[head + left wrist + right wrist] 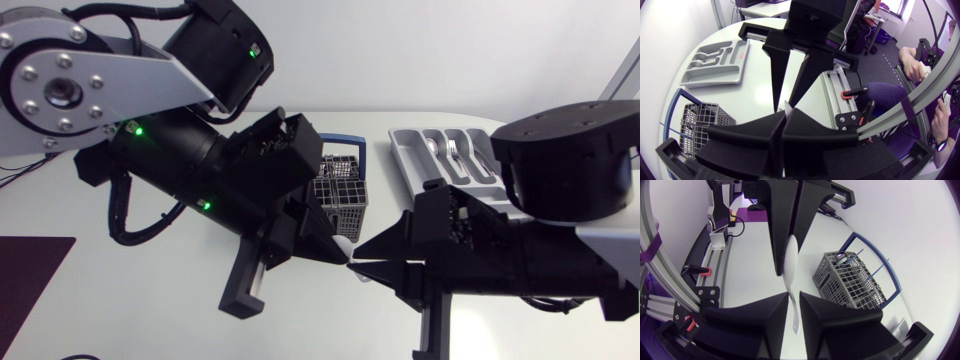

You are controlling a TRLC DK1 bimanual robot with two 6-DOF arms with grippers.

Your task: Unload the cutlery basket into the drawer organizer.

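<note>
Matte black wedges meet nose to nose over the middle of the table. The left gripper (784, 118) enters from the basket's side and the right gripper (794, 298) from the organizer's side. That facing pose reads as a handover, since the left arm sits next to the load and the right next to the destination.

The shallow grey plastic drawer organizer (440, 150) lies toward the far right of the table, close under the right arm, with metal cutlery (452, 150) already in its slots. The grey wire-mesh cutlery basket (340, 195) stands upright near it, with its blue carrying handle arching over it. At least one more metal piece sits in the basket.

The slim white plastic utensil (792, 275) hangs in the air between the two grippers. The left gripper is clenched on its broad end. Its thin handle runs down between the right gripper's fingers (765, 320), which look released and a sliver clear of the handle, though the angle makes that hard to be sure of. My judgement is that the right must clamp before the left lets go.

The white matte tabletop (150, 300) is smooth with a curved far edge, so a dropped piece would likely skid. A dark purple mat (30, 280) lies flat at its left edge.
</note>
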